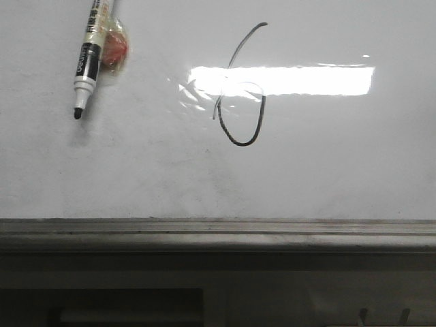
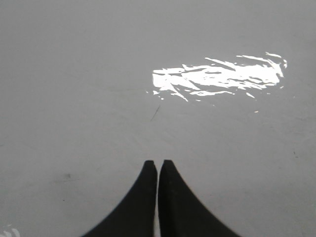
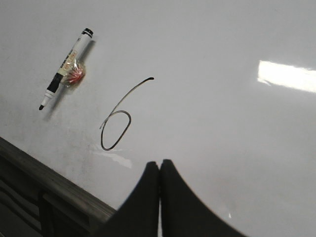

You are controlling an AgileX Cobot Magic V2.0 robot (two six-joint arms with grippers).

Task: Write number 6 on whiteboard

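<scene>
a black number 6 [image 1: 240, 88] stands on the whiteboard [image 1: 340, 170]; the marker [image 1: 87, 61] lies apart, released, while left gripper [image 2: 158, 165] and right gripper [image 3: 159, 165] are clenched empty.

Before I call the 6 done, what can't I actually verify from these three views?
- The marker: its top end is cut off by the front view's edge; its label is too small to read.
- The number 6: glare washes out the loop's top in the front view.
- Left wrist view: only bare whiteboard.
</scene>
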